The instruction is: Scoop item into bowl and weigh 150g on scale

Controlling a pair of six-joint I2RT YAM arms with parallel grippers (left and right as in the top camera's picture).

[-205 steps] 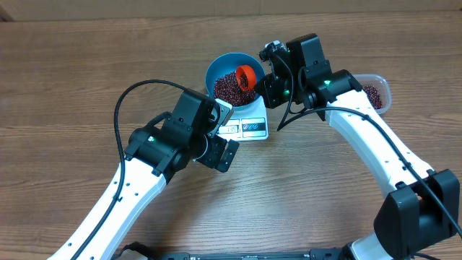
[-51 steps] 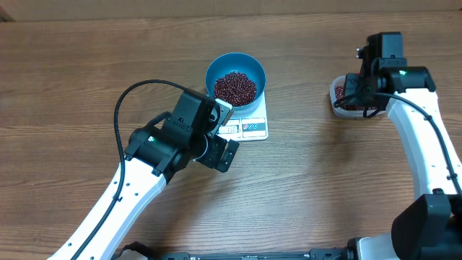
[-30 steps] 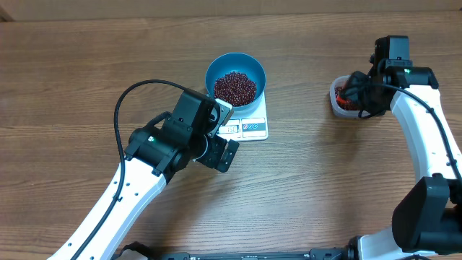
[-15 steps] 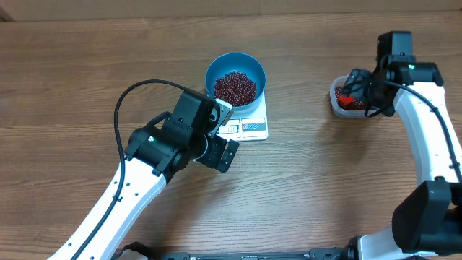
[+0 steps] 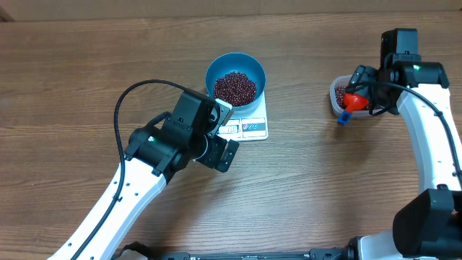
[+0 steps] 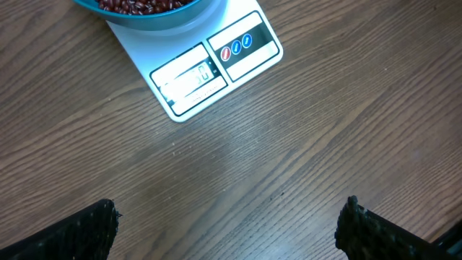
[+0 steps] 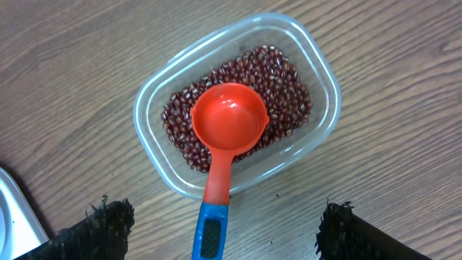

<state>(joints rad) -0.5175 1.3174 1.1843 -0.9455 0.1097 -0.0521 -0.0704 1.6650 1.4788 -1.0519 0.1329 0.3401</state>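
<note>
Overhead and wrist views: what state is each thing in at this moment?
blue bowl, upright on the scale, holding a heap of beans.
scale, display showing digits, unreadable.
clear tub, open, part-filled with beans.
red scoop, empty, cup resting on the tub's beans, handle over the rim.
left fingers, open, holding nothing.
right fingers, open, either side of the scoop handle, not touching it.

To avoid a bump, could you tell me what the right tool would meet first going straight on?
Probably the red scoop lying in the clear tub of beans, though depth is unclear.
</note>
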